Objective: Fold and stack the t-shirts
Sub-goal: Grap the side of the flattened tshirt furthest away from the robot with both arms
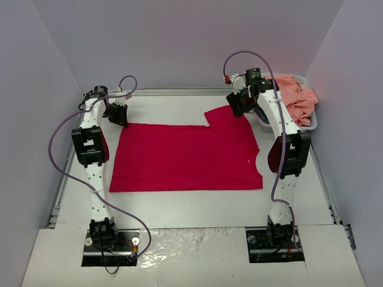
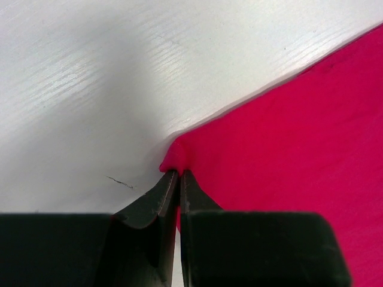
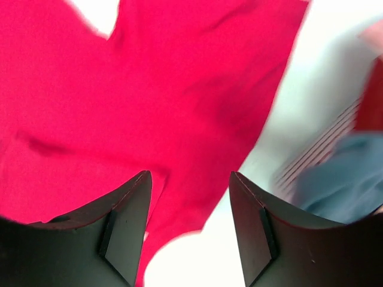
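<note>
Arm bases: the left arm base point(image 1: 105, 234) and right arm base point(image 1: 276, 232) were bolted at the bottom of the frame, at the lower edge of the white desk point(image 1: 179, 206).

Red t-shirt point(image 1: 185, 156): lay flat, one side already folded in, at the centre of the desk, with one sleeve jutting toward the upper right. A small white neck label point(image 1: 249, 160) sat near its right edge, too small to read. No brand or other writing was legible anywhere.

Left tool point(image 2: 178, 172): closed, pinching the shirt's corner at the upper left of the cloth, where the fabric puckered slightly.

Right tool point(image 3: 188, 174): open, fingers well apart, hovering over the sleeve area in the upper right. Its wrist view was blurred.

White basket point(image 1: 309, 126): stood in the upper right corner, holding a heaped peach t-shirt point(image 1: 296, 95). A teal-blue t-shirt point(image 3: 341, 179) showed at the right of the right wrist view.

Step, as judged: the next fold of the red shirt was being set up, with nothing stacked yet. The next move probably called for the right tool to drop and close on the far edge by the sleeve. Both tools could then carry that edge together toward the lower frame.
</note>
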You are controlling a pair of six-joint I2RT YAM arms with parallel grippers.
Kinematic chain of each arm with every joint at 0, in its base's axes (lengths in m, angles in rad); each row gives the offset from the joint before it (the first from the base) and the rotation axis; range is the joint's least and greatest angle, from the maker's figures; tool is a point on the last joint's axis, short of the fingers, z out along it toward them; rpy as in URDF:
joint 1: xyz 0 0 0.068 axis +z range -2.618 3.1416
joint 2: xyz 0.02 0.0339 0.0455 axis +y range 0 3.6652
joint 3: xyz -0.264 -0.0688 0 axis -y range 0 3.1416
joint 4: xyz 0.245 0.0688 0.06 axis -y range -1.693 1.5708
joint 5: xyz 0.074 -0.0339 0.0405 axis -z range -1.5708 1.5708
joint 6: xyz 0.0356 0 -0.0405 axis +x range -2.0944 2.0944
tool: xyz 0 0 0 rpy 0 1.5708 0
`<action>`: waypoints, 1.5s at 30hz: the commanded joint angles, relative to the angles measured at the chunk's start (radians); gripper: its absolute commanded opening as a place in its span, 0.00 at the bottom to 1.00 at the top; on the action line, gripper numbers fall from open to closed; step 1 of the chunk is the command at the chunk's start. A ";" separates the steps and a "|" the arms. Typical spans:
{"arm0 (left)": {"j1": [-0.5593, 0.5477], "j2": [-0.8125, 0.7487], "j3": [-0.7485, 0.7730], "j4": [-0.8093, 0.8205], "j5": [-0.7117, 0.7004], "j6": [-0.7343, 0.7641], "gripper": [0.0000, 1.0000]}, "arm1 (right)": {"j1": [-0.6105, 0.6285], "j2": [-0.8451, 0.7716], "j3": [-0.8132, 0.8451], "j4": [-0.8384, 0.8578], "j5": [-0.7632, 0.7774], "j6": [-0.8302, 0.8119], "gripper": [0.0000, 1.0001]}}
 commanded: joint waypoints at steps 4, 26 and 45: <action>-0.006 -0.062 0.012 -0.023 -0.018 -0.014 0.02 | -0.032 0.204 0.291 -0.057 0.042 0.084 0.51; -0.006 -0.059 0.012 -0.009 -0.030 -0.035 0.02 | -0.083 0.457 0.592 0.158 0.039 0.286 0.78; -0.006 -0.045 0.012 -0.008 -0.029 -0.039 0.02 | -0.091 0.613 0.662 0.192 -0.034 0.363 0.82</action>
